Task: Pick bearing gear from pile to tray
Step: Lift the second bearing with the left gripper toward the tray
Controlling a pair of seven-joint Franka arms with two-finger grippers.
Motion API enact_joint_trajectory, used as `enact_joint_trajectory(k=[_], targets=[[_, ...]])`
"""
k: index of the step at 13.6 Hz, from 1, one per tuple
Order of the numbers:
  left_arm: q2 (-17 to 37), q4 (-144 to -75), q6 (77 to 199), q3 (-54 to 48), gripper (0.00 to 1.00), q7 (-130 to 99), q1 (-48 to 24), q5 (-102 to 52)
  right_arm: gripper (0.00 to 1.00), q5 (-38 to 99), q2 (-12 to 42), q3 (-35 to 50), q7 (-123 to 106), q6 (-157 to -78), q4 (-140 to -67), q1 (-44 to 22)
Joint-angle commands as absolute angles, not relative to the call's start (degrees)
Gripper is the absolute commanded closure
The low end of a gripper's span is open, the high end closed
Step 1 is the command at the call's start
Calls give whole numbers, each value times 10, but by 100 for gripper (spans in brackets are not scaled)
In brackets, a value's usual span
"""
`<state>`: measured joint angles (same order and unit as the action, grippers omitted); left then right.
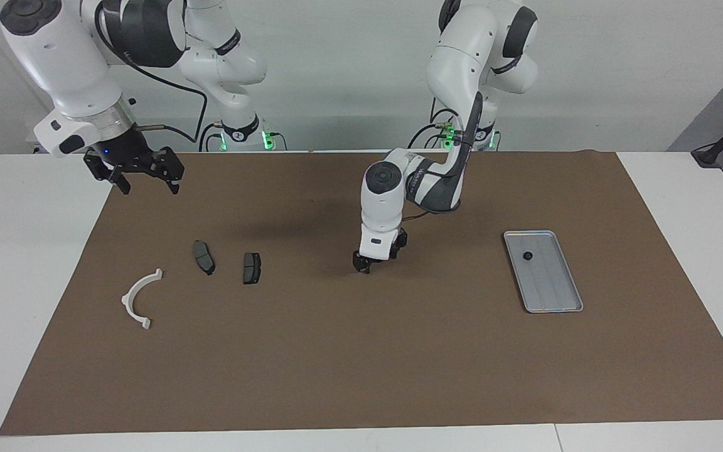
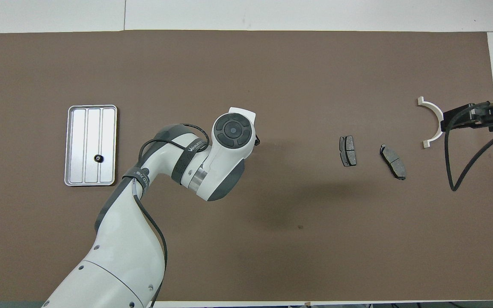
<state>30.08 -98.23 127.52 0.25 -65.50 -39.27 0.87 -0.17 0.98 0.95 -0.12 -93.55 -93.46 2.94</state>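
The pile lies toward the right arm's end of the mat: a white semicircular bracket (image 1: 140, 298) (image 2: 432, 122) and two dark brake-pad plates (image 1: 203, 257) (image 1: 251, 268) (image 2: 393, 161) (image 2: 347, 150). I see no small black round piece among them. The silver tray (image 1: 550, 295) (image 2: 79, 141) lies toward the left arm's end, with one small black gear (image 1: 527, 255) (image 2: 98, 158) in it. My left gripper (image 1: 366, 263) hangs low over the middle of the mat, between the plates and the tray; its own wrist hides it in the overhead view. My right gripper (image 1: 148, 186) (image 2: 447, 124) is open, empty and raised over the mat's edge near the bracket.
The brown mat (image 1: 361, 364) covers most of the white table. A black cable (image 2: 456, 171) hangs from the right arm beside the bracket.
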Motion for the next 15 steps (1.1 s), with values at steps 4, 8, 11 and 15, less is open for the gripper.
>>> enact_joint_trajectory(k=[4,8,11,15], targets=[[287,-1018,1294,9,30,-668,-409,-3,0,11,5,20,18,-912,-916,38],[285,-1021,1295,9,46,-665,-408,-3,0,2,4,20,18,-897,-909,35],[283,-1033,1308,10,62,-662,-407,-3,0,2,0,20,18,-897,-910,34],[280,-1036,1307,11,100,-663,-405,-3,0,1,-1,20,18,-897,-911,34]])
